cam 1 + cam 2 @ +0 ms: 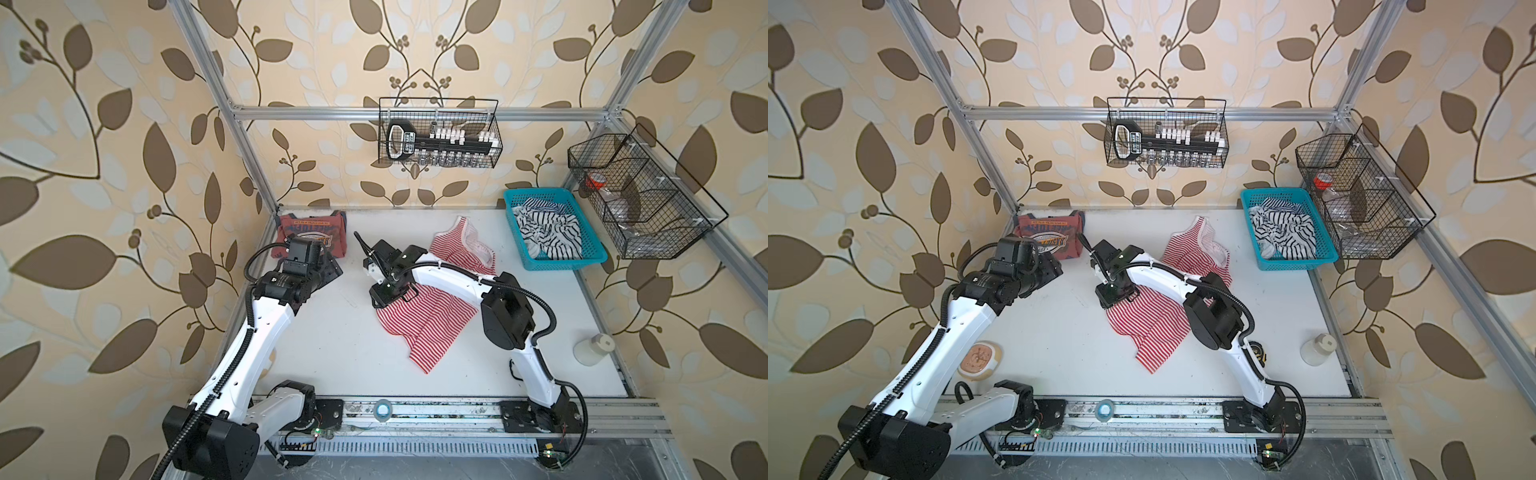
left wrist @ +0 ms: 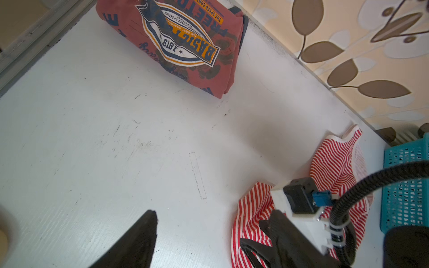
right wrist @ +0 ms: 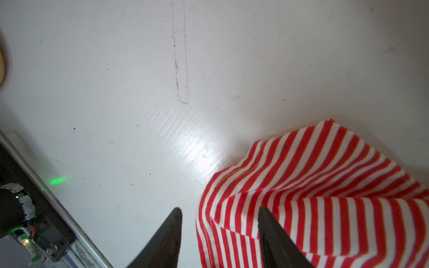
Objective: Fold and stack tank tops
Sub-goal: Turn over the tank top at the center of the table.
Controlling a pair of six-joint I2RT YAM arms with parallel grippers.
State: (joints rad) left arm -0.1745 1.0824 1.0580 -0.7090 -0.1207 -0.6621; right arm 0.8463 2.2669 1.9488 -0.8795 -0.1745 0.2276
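Nearest, a tape roll [image 1: 382, 409] sits on the front rail between the two arm bases. In both top views the striped tank top [image 1: 415, 328] sprawls rumpled across the middle of the bench [image 1: 332, 357]. Its straps point toward the blue basket [image 1: 536, 193], and the right arm arches over it. The right gripper [image 1: 376, 302] is down at the cloth's left corner. Over in the far left corner, the red tank top [image 1: 311, 230] lies folded, and the left gripper [image 1: 334, 270] hangs close by it over bare bench. A black-and-white striped cloth [image 1: 548, 228] fills the basket.

On to the left wrist view: the left gripper's fingers [image 2: 144, 236] are spread wide, with nothing between them but bench. The folded red tank top [image 2: 185, 46] lies ahead, chest graphic up.

And the right wrist view: the right gripper [image 3: 220, 208] stands about half apart, straddling a raised fold of the striped tank top [image 3: 325, 174]. The cloth touches one finger [image 3: 274, 239] and a sliver of bench shows beside the other, so it isn't clamped.
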